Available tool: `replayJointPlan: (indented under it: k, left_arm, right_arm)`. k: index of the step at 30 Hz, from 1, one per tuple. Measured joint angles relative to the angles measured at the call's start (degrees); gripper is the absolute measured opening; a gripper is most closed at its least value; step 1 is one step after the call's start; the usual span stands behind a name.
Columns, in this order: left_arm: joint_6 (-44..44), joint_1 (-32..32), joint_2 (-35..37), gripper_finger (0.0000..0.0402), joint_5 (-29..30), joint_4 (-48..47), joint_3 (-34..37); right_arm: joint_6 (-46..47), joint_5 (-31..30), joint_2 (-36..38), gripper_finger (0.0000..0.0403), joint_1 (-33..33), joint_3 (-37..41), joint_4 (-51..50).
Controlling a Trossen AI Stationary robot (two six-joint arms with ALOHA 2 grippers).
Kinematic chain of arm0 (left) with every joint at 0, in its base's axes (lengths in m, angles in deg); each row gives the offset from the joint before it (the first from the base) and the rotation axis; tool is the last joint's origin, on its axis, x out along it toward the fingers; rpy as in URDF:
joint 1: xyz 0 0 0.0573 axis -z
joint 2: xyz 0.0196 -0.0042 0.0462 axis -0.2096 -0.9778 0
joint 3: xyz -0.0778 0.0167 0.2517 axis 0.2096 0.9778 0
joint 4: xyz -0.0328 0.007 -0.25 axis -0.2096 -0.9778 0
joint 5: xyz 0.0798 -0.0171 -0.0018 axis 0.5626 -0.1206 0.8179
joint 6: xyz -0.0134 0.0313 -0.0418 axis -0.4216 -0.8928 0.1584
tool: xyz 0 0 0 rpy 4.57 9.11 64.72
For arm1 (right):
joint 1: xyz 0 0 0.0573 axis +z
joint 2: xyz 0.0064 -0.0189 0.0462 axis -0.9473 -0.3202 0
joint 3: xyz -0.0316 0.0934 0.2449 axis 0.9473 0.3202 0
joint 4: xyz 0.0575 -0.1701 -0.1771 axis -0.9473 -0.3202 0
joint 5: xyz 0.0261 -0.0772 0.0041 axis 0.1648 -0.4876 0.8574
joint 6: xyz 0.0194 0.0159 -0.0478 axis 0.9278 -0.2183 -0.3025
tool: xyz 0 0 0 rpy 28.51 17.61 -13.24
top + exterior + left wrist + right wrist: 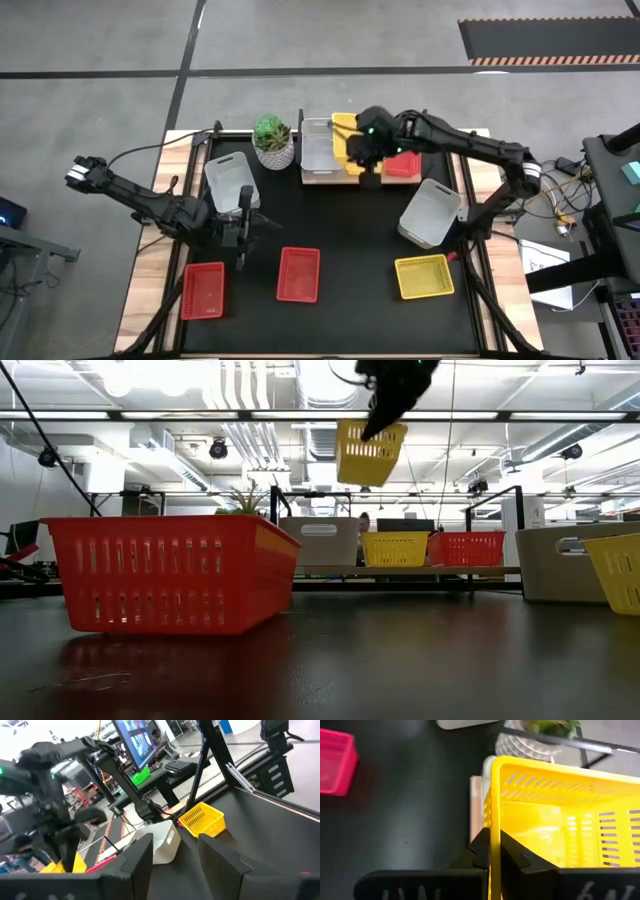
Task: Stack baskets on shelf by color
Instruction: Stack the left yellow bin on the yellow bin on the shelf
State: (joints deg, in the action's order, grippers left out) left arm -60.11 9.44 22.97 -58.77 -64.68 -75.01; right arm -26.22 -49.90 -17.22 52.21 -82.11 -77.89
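Note:
My right gripper is shut on a yellow basket and carries it high above the wooden shelf. On the shelf stand a white basket, a yellow basket and a red basket. On the black mat rest two red baskets, a yellow basket and two white baskets. My left gripper waits open over the mat's left part, nothing between its fingers. My right gripper pinches one side wall of the yellow basket at its rim, one finger inside the basket and one outside. The fingers come slanting down from above. The basket hangs below them, lifted clear above the shelf, its open top tipped a little.
A white pot with a green plant stands just left of the shelf. Thin black uprights rise at the shelf's ends. Bare mat lies between the shelf and the near row of baskets.

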Motion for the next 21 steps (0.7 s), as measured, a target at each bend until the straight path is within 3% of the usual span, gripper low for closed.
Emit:
replayJointPlan:
  k: [10, 21]
  left_arm:
    - [4.8, 0.0, -0.1, 0.0141, 0.0, -0.2, 0.0]
    - [6.6, 0.0, -0.1, 0.0141, 0.0, -0.2, 0.0]
  right_arm:
    - [-3.2, 2.1, 3.6, 0.0008, -7.4, 13.9, 6.8]
    - [-5.0, 2.3, 3.5, 0.0008, -9.1, 19.1, 11.6]
